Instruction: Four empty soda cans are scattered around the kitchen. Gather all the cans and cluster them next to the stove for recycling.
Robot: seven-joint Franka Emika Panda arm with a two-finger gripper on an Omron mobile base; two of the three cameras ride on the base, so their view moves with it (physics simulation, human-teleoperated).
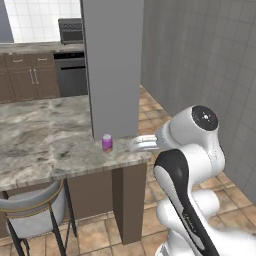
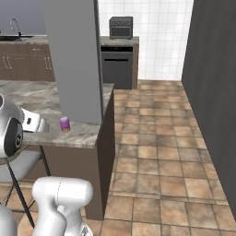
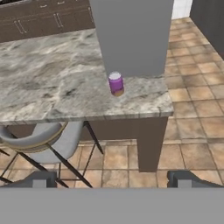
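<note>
A pink-purple soda can [image 1: 107, 143] stands upright on the marble island counter [image 1: 45, 140], close to its corner and right at the foot of a grey pillar. The same can [image 2: 65, 124] shows from the other side, and in the hand view the can [image 3: 116, 83] sits centre frame. My gripper [image 1: 133, 145] hangs level with the can, a short way off to its right near the counter's edge; the gripper [image 2: 42, 125] is apart from the can. The gripper [image 3: 111, 180] is open, with nothing between its fingertips [image 3: 40, 180]. The stove is out of view.
The grey pillar [image 1: 114, 65] rises from the counter just behind the can. A grey stool [image 1: 35, 210] is tucked under the island's near side. A dark built-in appliance [image 1: 71, 75] with a small black oven [image 1: 70, 31] above it stands at the far wall. Tiled floor [image 2: 156, 138] lies to the right.
</note>
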